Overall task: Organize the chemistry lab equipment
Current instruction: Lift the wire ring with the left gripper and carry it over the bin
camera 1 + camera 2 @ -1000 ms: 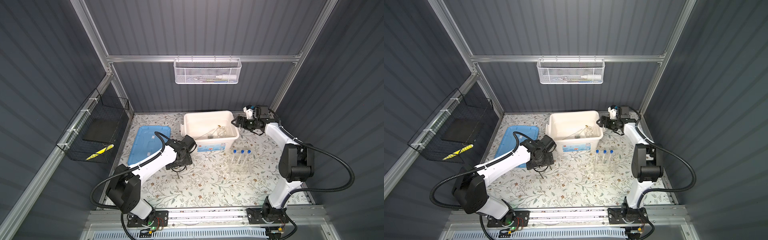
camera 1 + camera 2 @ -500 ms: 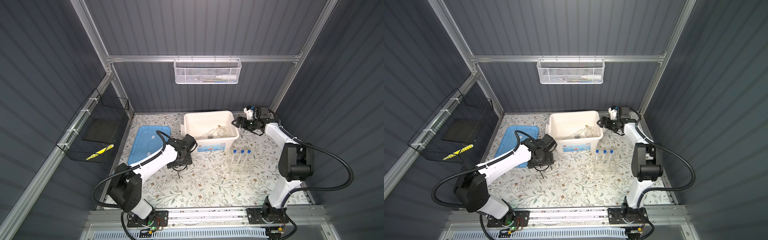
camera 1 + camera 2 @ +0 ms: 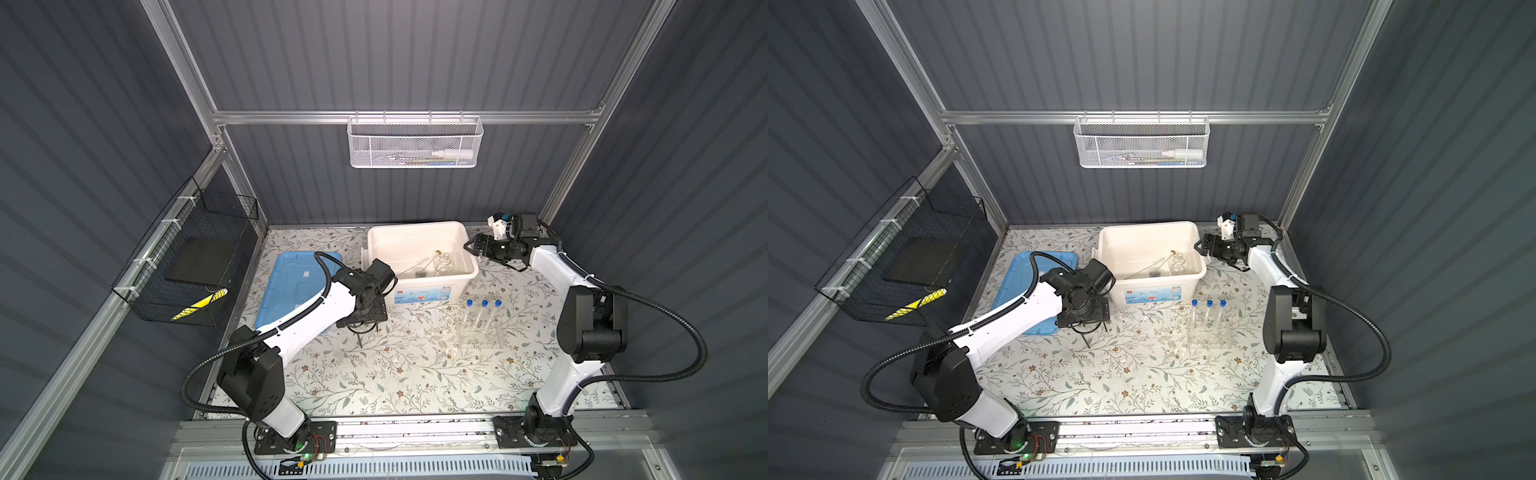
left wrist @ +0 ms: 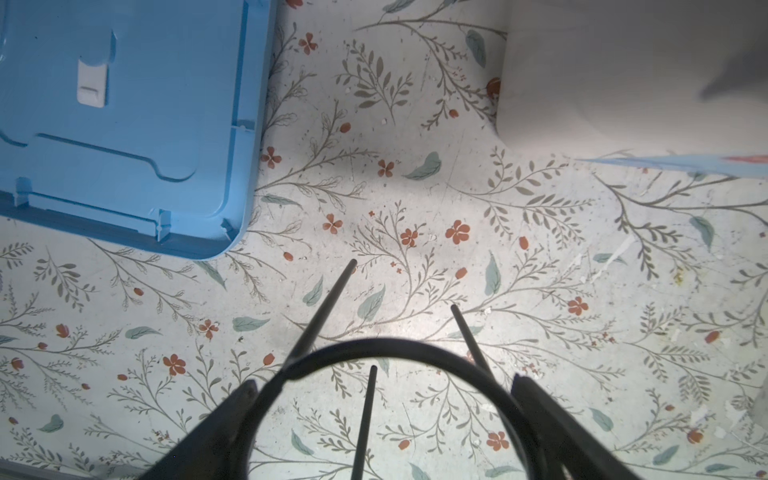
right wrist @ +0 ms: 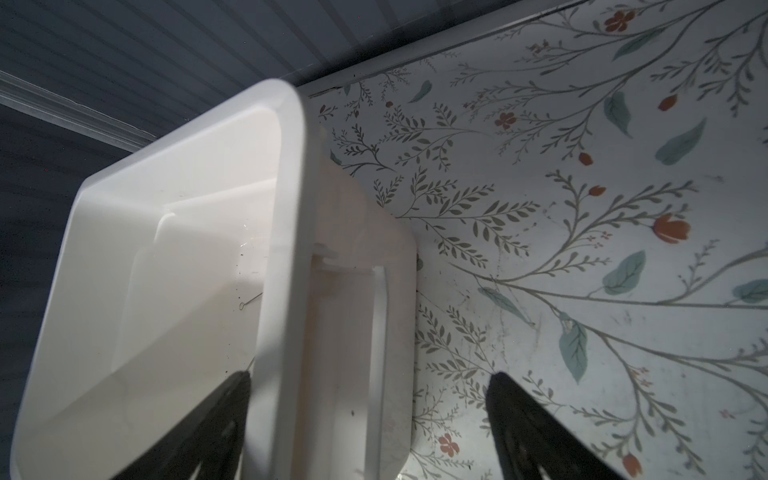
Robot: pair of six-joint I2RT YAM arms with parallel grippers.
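Black wire ring tripod (image 4: 386, 347), toward the desk's (image 3: 415, 374) left edge, has its ring pinched by the left gripper (image 4: 382, 381); the right gripper (image 5: 370, 376), spread, straddles the white bin's (image 5: 286, 208) wall.

Tripod (image 4: 386, 349) upright, 3 tubes (image 3: 483, 309) in rack (image 3: 478, 338)

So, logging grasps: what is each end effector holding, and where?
Left end effector grips the black tripod across its ring; right end effector holds nothing.
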